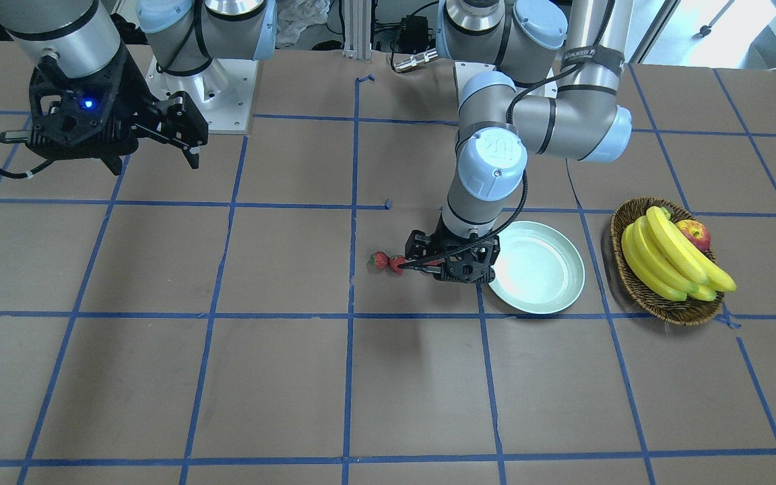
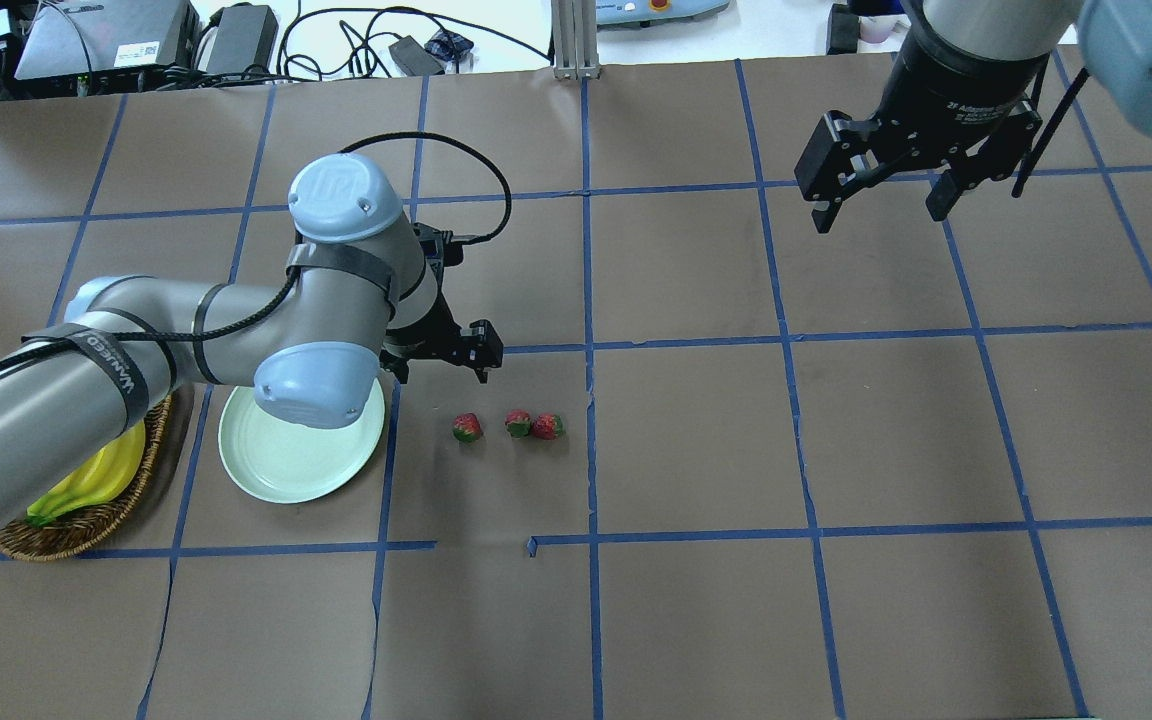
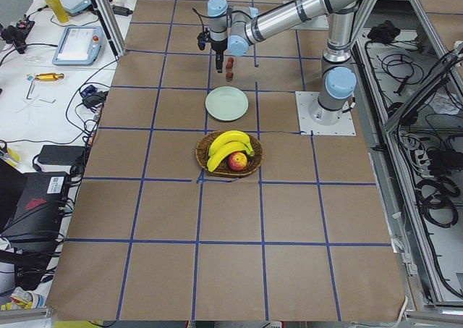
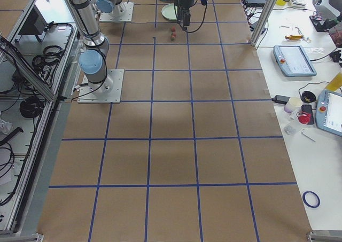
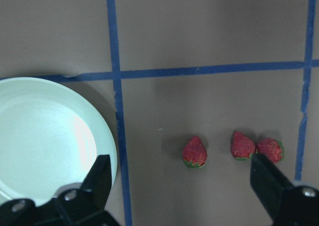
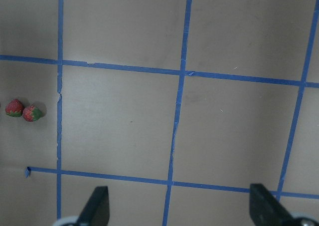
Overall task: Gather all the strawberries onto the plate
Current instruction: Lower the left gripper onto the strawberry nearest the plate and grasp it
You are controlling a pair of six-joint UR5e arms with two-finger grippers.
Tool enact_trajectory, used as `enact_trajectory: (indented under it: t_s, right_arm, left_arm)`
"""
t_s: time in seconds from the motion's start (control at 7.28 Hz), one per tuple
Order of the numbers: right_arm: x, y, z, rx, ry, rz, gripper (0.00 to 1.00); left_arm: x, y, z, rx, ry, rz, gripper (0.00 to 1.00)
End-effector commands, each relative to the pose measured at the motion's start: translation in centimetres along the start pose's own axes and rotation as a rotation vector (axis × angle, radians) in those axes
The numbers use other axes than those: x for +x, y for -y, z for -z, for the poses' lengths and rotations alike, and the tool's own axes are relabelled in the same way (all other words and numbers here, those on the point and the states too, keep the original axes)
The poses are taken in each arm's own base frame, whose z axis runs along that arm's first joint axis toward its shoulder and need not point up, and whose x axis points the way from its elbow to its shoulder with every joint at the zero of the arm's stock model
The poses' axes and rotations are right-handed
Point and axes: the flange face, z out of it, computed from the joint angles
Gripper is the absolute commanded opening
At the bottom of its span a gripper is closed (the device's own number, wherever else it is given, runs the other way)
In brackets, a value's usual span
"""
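Observation:
Three strawberries lie in a row on the brown table: one (image 2: pixel 467 428) nearest the plate, then a touching pair (image 2: pixel 518 423) (image 2: pixel 548 427). The left wrist view shows them too (image 5: pixel 194 152) (image 5: pixel 242 145) (image 5: pixel 270 149). The mint-green plate (image 2: pixel 296 462) (image 5: pixel 45 141) is empty, partly under my left arm's elbow in the overhead view. My left gripper (image 2: pixel 443 365) (image 5: pixel 179 161) is open and empty, raised above the table between the plate and the strawberries. My right gripper (image 2: pixel 878 218) (image 6: pixel 179 206) is open and empty, high at the far right. In the front view two strawberries (image 1: pixel 379 260) show; the third is behind the left gripper (image 1: pixel 452 269).
A wicker basket (image 1: pixel 637 286) with bananas (image 1: pixel 671 259) and an apple (image 1: pixel 694 234) stands just beyond the plate (image 1: pixel 536 269), on my left. Blue tape lines grid the table. The right wrist view shows the strawberry pair (image 6: pixel 22 110) at its left edge.

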Motion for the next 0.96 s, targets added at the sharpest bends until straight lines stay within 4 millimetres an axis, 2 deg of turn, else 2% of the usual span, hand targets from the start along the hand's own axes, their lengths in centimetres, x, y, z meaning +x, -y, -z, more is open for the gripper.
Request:
enact_trajectory:
  t_s: [0.0,0.14,0.27,0.41,0.55,0.82]
  right_arm:
    - [0.0,0.0,0.0,-0.001,0.000,0.002,1.00]
    - [0.0,0.0,0.0,-0.001,0.000,0.000,1.00]
    - [0.0,0.0,0.0,-0.001,0.000,0.000,1.00]
    - [0.0,0.0,0.0,-0.001,0.000,0.000,1.00]
    - [0.0,0.0,0.0,-0.001,0.000,0.000,1.00]
    - [0.0,0.0,0.0,-0.001,0.000,0.000,1.00]
  left_arm:
    - [1.2,-1.2,-4.0,0.009,0.001,0.015,0.97]
    - [1.1,-1.2,-4.0,0.011,0.009,0.008,0.84]
    - [0.4,-1.3,-4.3,0.007,0.075,0.006,0.57]
    - [0.3,-1.4,-4.4,0.004,0.086,0.009,0.51]
    - [0.4,-1.5,-4.4,-0.002,0.085,0.009,0.40]
    - [1.4,-2.5,-4.5,-0.050,0.088,-0.003,0.43]
